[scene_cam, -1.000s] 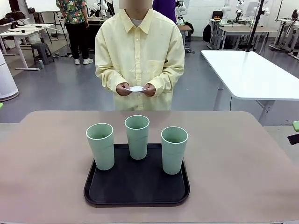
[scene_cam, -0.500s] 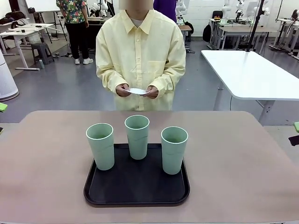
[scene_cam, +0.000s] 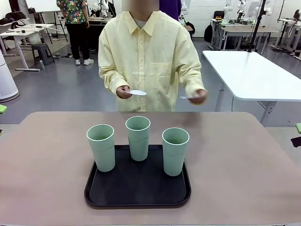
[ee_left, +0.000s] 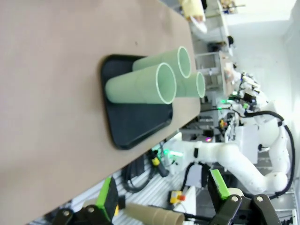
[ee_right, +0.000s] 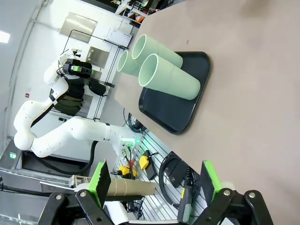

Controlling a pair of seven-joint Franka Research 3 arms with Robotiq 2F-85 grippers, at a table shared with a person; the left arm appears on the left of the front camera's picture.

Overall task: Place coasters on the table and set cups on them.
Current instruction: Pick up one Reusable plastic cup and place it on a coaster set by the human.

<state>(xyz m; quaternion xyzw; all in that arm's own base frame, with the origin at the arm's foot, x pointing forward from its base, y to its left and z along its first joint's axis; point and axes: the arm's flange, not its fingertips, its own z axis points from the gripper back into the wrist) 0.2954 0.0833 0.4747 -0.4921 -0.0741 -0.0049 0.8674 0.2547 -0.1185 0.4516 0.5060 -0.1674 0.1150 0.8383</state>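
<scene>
Three cups [scene_cam: 138, 138] on tray [scene_cam: 136, 195]; coasters [scene_cam: 137, 92] in the person's hands [scene_cam: 123, 92]; grippers empty.
Cups: thin plastic tumblers, judged light, rigid, smooth-walled and easily tipped; grip across the tapered body near the mid groove. Count: three, upright, apart, all on the black tray on the table [scene_cam: 235, 160]. Coasters: judged paper-thin, limp, nearly weightless; take by the rim. Count: two seen, one per hand, held at the table's far side, none laid down. Jaws of the left gripper [ee_left: 164, 192] and right gripper [ee_right: 154, 183] stand wide apart, nothing between them.
</scene>
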